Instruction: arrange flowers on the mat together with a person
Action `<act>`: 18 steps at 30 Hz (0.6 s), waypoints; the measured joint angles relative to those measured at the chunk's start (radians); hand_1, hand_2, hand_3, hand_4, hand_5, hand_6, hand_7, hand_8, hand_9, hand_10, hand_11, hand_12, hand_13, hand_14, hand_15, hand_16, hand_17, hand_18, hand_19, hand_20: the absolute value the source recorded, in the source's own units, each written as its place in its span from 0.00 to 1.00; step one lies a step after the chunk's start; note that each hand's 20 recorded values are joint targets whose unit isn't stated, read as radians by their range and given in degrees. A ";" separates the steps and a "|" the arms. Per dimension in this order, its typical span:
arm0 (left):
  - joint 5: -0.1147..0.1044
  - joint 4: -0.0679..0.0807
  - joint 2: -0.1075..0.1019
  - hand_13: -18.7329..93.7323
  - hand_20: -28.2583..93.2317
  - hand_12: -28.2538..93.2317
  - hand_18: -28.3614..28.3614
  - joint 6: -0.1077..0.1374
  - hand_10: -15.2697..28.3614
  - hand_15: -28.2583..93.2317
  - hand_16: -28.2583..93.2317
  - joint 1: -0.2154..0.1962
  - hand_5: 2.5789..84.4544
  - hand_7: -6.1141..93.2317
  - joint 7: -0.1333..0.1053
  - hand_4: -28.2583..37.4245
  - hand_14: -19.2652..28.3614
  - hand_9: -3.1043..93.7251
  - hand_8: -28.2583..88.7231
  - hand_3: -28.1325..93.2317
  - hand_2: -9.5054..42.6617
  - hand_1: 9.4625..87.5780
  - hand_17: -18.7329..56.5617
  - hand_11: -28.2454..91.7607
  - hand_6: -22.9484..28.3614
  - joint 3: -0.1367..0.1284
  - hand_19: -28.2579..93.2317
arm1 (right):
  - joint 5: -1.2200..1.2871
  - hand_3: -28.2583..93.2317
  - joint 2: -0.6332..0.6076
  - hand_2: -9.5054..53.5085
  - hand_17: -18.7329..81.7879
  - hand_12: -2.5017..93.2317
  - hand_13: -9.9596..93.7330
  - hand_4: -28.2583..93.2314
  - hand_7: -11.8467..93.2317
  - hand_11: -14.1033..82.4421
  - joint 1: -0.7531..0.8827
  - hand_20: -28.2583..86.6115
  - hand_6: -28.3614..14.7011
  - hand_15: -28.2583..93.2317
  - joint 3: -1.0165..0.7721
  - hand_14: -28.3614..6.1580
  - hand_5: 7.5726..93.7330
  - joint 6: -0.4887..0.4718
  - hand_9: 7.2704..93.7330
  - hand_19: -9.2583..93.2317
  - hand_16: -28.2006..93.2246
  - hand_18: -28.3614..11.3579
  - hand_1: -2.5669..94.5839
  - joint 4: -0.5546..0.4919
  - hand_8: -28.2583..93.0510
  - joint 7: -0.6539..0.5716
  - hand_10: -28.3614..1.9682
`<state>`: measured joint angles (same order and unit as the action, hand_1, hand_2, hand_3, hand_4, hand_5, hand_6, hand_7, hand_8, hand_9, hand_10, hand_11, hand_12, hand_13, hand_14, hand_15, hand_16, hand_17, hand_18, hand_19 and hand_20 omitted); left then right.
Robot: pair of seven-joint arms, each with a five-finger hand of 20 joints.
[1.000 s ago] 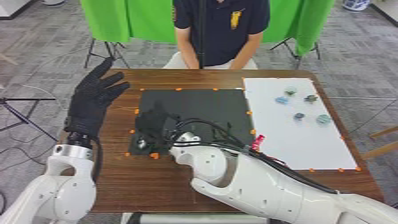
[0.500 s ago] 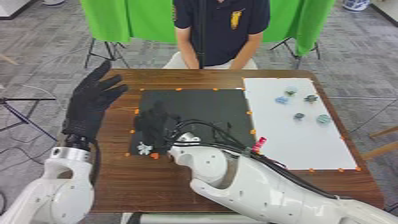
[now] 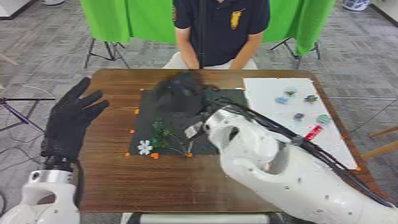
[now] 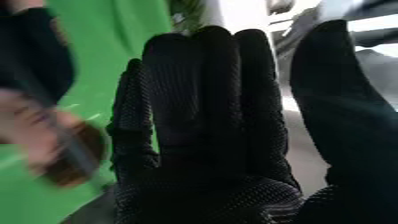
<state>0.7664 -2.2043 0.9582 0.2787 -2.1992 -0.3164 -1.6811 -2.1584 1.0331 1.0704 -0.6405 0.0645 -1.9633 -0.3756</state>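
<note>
Right hand [image 3: 184,93] moved forward, fingers nearly together, white flower [image 3: 145,147] apart, nearer robot

left hand [image 3: 67,122] and right hand [image 3: 182,95], both with straight fingers, right thumb apart

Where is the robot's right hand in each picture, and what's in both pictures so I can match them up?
Head view: the right hand is over the far part of the black mat, on the person's side.
Right wrist view: the right hand is right up close, with its fingers straight.
Shared landmark: the green curtain, behind the table in the head view.
</note>
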 measured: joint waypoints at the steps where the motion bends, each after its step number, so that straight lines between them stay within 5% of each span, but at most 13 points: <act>1: -0.004 0.000 -0.004 0.41 0.35 0.31 0.90 0.009 0.74 0.54 0.19 -0.009 0.39 0.20 -0.012 0.05 0.93 0.41 0.15 0.90 0.25 0.18 0.13 0.40 0.50 0.001 0.61 | 0.045 0.81 -0.015 0.01 0.36 0.22 0.72 0.00 0.28 0.54 0.028 0.47 0.76 0.70 -0.052 0.53 0.66 -0.001 0.73 0.75 0.36 0.22 0.42 -0.021 0.12 0.000 0.55; 6: -0.024 0.000 -0.018 0.41 0.34 0.31 0.89 0.053 0.74 0.54 0.19 -0.033 0.40 0.20 -0.077 0.04 0.93 0.41 0.15 0.90 0.25 0.17 0.12 0.40 0.49 0.019 0.60 | 0.264 0.82 -0.063 0.12 0.31 0.18 0.66 0.00 0.28 0.36 0.177 0.42 0.74 0.59 -0.285 0.44 0.64 0.006 0.67 0.66 0.33 0.20 0.34 -0.096 0.12 0.000 0.55; 18: -0.073 0.003 -0.064 0.41 0.33 0.30 0.88 0.082 0.72 0.50 0.19 -0.057 0.41 0.19 -0.128 0.01 0.89 0.41 0.15 0.90 0.26 0.15 0.12 0.38 0.49 0.055 0.58 | 0.661 0.84 -0.117 0.20 0.25 0.17 0.52 0.00 0.27 0.29 0.586 0.38 0.71 0.50 -0.759 0.38 0.47 0.113 0.53 0.58 0.33 0.14 0.28 -0.211 0.12 0.076 0.52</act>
<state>0.6934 -2.2017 0.8939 0.3604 -2.2564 -0.4448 -1.6264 -1.4971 0.9160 1.6566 -1.3997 0.1776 -2.1744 -0.3000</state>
